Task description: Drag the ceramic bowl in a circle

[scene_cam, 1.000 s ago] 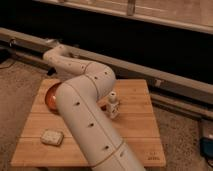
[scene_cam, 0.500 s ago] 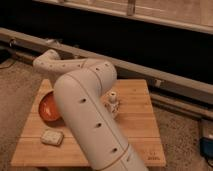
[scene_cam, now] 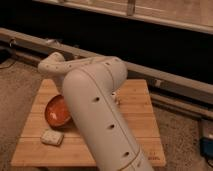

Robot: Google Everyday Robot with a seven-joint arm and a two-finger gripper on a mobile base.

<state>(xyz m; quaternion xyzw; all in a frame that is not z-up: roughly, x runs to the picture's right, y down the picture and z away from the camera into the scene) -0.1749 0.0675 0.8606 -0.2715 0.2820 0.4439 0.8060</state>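
Observation:
The ceramic bowl (scene_cam: 56,111), orange-red and shallow, rests on the left half of the wooden table (scene_cam: 140,120). My white arm (scene_cam: 95,115) rises from the bottom of the view, bends at the elbow and reaches left. Its wrist (scene_cam: 52,66) hangs just above the bowl's far rim. My gripper sits below that wrist at the bowl, hidden behind the arm, and it is shut. Whether it touches or holds the bowl's rim cannot be seen. The arm also covers the bowl's right edge.
A small pale block (scene_cam: 51,137) lies near the table's front left corner, just in front of the bowl. A small white cup (scene_cam: 116,97) peeks out right of the arm. A long rail (scene_cam: 165,82) runs behind the table, which stands on carpet (scene_cam: 17,95).
The bowl has slid toward the table's front edge and slightly right. The wrist above it has moved with it and the elbow has shifted right.

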